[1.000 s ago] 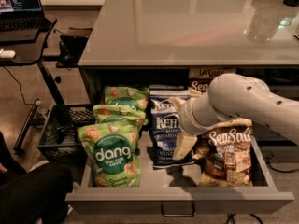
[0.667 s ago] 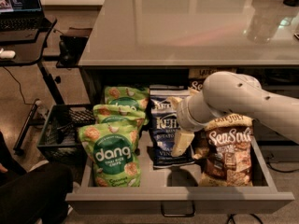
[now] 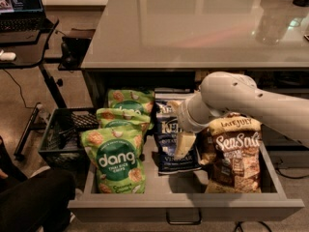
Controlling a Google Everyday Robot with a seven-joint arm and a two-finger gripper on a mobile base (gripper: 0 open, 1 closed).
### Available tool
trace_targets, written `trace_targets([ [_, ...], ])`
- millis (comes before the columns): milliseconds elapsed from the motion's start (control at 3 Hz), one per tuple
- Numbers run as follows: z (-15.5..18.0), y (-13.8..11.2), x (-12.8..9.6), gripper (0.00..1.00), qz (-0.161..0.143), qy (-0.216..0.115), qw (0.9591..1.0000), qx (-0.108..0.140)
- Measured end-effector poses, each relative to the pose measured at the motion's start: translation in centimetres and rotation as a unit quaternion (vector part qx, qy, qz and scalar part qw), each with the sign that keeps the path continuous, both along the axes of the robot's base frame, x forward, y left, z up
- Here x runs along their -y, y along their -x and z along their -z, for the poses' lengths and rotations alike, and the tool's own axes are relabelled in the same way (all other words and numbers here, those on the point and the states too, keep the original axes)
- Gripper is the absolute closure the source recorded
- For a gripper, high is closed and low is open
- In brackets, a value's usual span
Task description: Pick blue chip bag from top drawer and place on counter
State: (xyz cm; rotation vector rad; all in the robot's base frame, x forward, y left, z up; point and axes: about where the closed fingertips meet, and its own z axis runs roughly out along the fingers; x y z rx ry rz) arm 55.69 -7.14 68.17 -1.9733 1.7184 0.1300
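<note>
The top drawer (image 3: 145, 209) is pulled open below the counter (image 3: 193, 28), with a small pull handle on its front panel. A dark blue Kettle chip bag (image 3: 169, 151) lies in the drawer's middle, and a second one like it (image 3: 166, 108) sits behind it. My white arm comes in from the right, and my gripper (image 3: 184, 145) points down onto the right side of the front blue bag, covering part of it. The bag rests on the drawer floor.
Three green "dang" bags (image 3: 117, 161) fill the drawer's left side. A brown "Sea Salt" bag (image 3: 235, 153) stands at its right, close under my arm. A black crate (image 3: 60, 134) sits on the floor at left, near a black desk with a laptop (image 3: 19, 8).
My arm and gripper have shifted a little to the left, further over the front blue bag. The bags have not visibly moved.
</note>
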Motion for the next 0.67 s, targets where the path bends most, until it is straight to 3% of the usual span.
trace_targets([
  [333, 1.32, -0.06, -0.34, 0.0, -0.006, 0.001, 0.9998, -0.016],
  [667, 2.27, -0.05, -0.25, 0.14, -0.008, 0.0, 0.9995, -0.03],
])
